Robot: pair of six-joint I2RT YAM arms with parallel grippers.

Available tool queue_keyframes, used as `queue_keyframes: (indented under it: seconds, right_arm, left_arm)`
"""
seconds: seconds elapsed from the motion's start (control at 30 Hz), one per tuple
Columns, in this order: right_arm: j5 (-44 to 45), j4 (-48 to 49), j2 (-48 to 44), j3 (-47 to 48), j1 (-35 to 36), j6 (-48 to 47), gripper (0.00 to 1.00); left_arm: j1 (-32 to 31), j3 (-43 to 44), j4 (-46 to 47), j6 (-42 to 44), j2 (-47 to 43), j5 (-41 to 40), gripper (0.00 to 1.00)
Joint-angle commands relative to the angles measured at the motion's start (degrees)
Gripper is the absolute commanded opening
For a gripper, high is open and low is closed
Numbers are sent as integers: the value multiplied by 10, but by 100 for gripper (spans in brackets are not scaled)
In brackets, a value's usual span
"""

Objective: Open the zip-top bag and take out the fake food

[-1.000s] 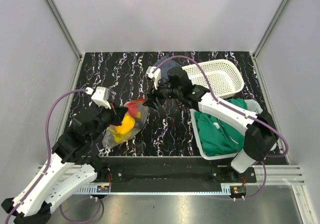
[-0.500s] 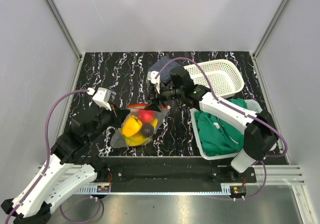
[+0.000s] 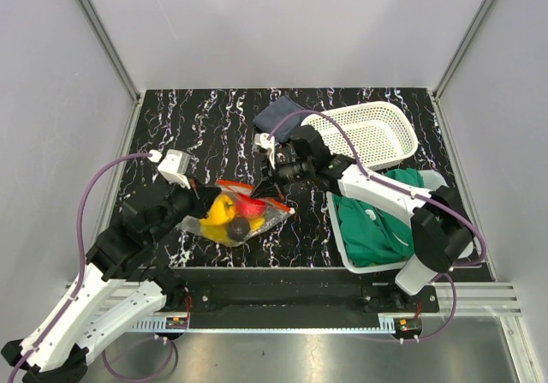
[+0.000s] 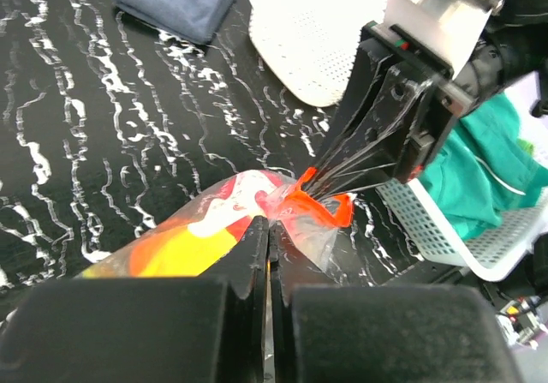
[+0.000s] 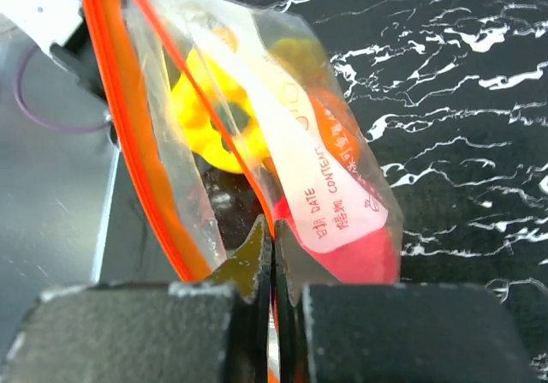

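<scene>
Your right tool point(image 3: 274, 186) was open a moment ago. Now it has snapped shut on the clear, crinkly plastic zip-top bag point(image 3: 261, 220), right by its red-orange zip strip point(image 4: 321, 207). Your left tool point(image 3: 199, 201) has stayed shut, and it pinches the bag's plastic just across from the right one.

The bag has moved too. It used to hang close to your left tool. Now it is stretched between both tools, low over the near middle of the black, white-veined desk point(image 3: 188, 126).

The small, shiny plastic fake food point(image 3: 227, 214) is all inside the bag: yellow, red and one dark round piece.

So you now have a hold on both sides of the bag's top. I think you are ready to pull the two sides apart. I cannot tell if the zip has begun to open.
</scene>
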Motion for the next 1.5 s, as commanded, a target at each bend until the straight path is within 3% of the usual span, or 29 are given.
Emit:
queue_keyframes:
  seconds: [0.0,0.03,0.17,0.2,0.23,0.27,0.37,0.57,0.73,1.03,1.13,1.2,1.27,1.37,1.4,1.47]
  right_arm:
    - [32,58,-32,1,4,131,0]
    - [48,57,-35,3,11,156,0]
    - [119,61,-58,12,44,251,0]
    - [135,68,-61,15,48,266,0]
    - [176,72,-64,16,52,287,0]
    - [192,75,-65,18,54,330,0]
    - [243,82,-63,22,57,402,0]
    - [316,84,-50,20,70,465,0]
    - [330,93,-55,17,82,483,0]
    - [335,95,-73,7,88,474,0]
    - [336,92,-83,2,88,462,0]
    - [338,87,-88,-1,89,453,0]
    - [337,82,-92,-6,88,438,0]
    - [342,74,-99,-16,88,419,0]
    - [343,69,-101,-16,88,413,0]
    - [349,44,-101,-17,88,389,0]
  left_arm:
    - [2,44,8,-5,3,-74,13]
    - [2,47,-5,-13,3,-83,36]
    - [2,67,-36,-40,5,-91,58]
    - [2,69,-42,-48,5,-86,80]
    - [2,72,-54,-68,3,-83,92]
    - [2,74,-61,-78,0,-81,97]
    - [2,75,-90,-114,-9,-63,97]
    - [2,61,-124,-146,-32,-48,90]
    - [2,59,-124,-129,17,-34,89]
    - [2,69,-129,-115,103,-131,83]
    - [2,69,-129,-110,123,-146,71]
    - [2,69,-129,-102,131,-160,51]
    - [2,74,-128,-96,138,-167,40]
    - [2,90,-129,-80,138,-162,7]
    - [2,92,-129,-78,136,-158,0]
    - [2,100,-125,-77,119,-136,0]
